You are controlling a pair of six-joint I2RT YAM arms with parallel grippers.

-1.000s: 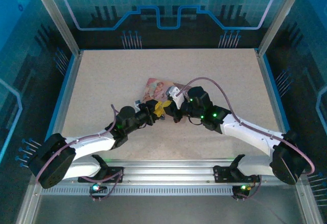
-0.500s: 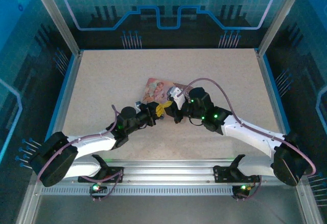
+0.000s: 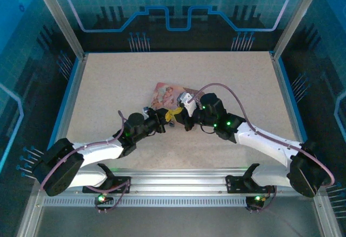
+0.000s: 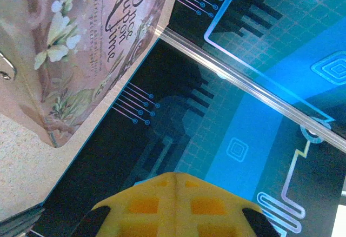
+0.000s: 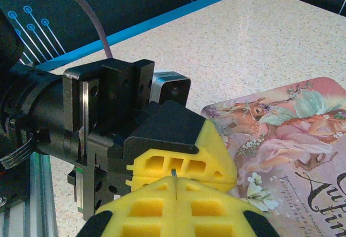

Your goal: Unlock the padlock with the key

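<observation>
**Robot:** Since a second ago my right arm has crept slightly toward 10 o'clock. That brings my right gripper (image 5: 174, 193) closer to my left gripper (image 4: 173, 185). From above, less of the yellow tips shows than before.

**Operator:** How are the two grippers now?

**Robot:** Both are clenched. In each wrist view my yellow fingers meet along a seam. In the right wrist view the left gripper sits at 12 o'clock from my right fingers, tip against tip.

**Operator:** Where are the lock and key?

**Robot:** A small metal loop (image 5: 173, 172) pokes up just where the two sets of tips meet. I cannot tell whether it is the lock's shackle or part of the key, nor which gripper pinches it.

**Operator:** And around them?

**Robot:** The pink tin (image 3: 164, 93) lies flat on the speckled table (image 3: 108, 85), just beside the meeting tips at 11 o'clock in the top view. From my right wrist it is at 2 o'clock, from my left wrist at 10 o'clock.
</observation>
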